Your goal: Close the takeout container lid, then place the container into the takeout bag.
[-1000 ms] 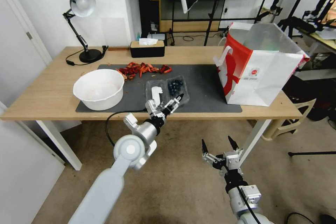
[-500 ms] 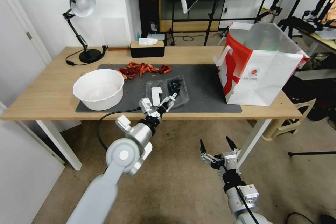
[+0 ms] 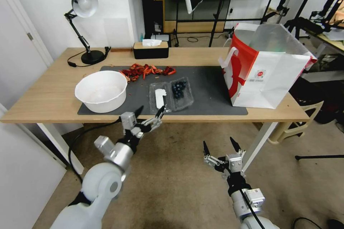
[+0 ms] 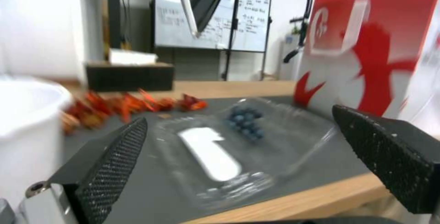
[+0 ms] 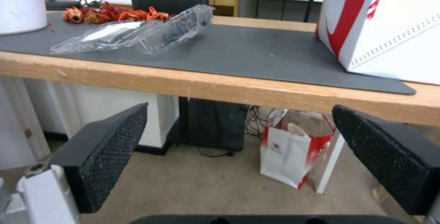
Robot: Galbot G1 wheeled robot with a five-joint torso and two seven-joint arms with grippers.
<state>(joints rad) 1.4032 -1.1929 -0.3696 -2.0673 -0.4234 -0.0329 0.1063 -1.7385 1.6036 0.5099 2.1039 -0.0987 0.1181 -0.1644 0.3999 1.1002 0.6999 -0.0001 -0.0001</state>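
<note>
On the grey mat (image 3: 208, 94), between bowl (image 3: 101, 90) and bag (image 3: 267, 68), the container (image 3: 171, 94) lies splayed open, thin clear plastic, lid (image 3: 159, 96) flat, sticker up. Left gripper (image 3: 149, 111) wide at the table edge, drawing back from the container. Right gripper (image 3: 217, 146) wide, parked below.

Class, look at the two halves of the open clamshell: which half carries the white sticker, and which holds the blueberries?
The lid, the half nearer the white bowl, carries the white sticker. The takeout container's other half, toward the takeout bag, holds the blueberries.
</note>
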